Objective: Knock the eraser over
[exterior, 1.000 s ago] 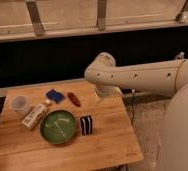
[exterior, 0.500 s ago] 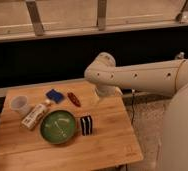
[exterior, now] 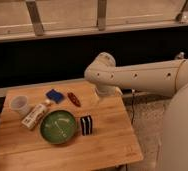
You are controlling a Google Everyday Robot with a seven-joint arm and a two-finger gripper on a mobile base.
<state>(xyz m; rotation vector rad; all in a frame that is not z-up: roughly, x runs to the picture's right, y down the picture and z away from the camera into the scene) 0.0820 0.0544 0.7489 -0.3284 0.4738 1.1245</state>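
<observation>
The eraser [exterior: 86, 125], a small black block with thin white stripes, stands upright on the wooden table [exterior: 109, 145], just right of the green plate [exterior: 58, 126]. My white arm reaches in from the right over the table's back right part. The gripper [exterior: 106, 94] hangs below the arm's joint, above the table's far edge, up and to the right of the eraser and apart from it.
A flat blue square piece [exterior: 54, 95] and a small red oblong object [exterior: 74, 99] lie at the back of the table. A white cup [exterior: 20, 104] and a white tube [exterior: 34, 115] lie at the left. A dark wall stands behind the table.
</observation>
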